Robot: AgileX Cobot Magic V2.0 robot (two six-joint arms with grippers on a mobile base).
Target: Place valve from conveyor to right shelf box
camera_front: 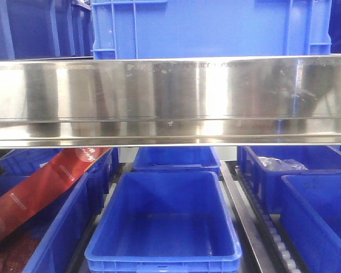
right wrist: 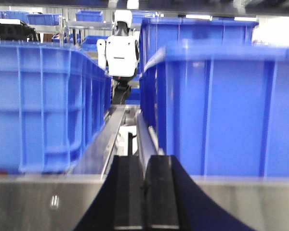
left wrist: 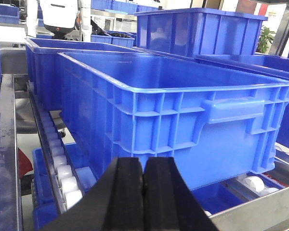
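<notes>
Facing blue bins (left wrist: 183,96), both grippers closed, empty.

A broad steel shelf beam (camera_front: 170,99) bars the upper front. Beneath it, the middle blue bin (camera_front: 165,222) lies open from above, hemmed by neighbouring bins on both sides. Ahead of the right hand (right wrist: 144,192), only a narrow rail gap (right wrist: 118,130) runs between two tall bin walls.

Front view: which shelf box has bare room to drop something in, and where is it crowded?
The centre box looks bare across its whole floor. The left box is crowded by a red package. The far right box holds a clear bag.
</notes>
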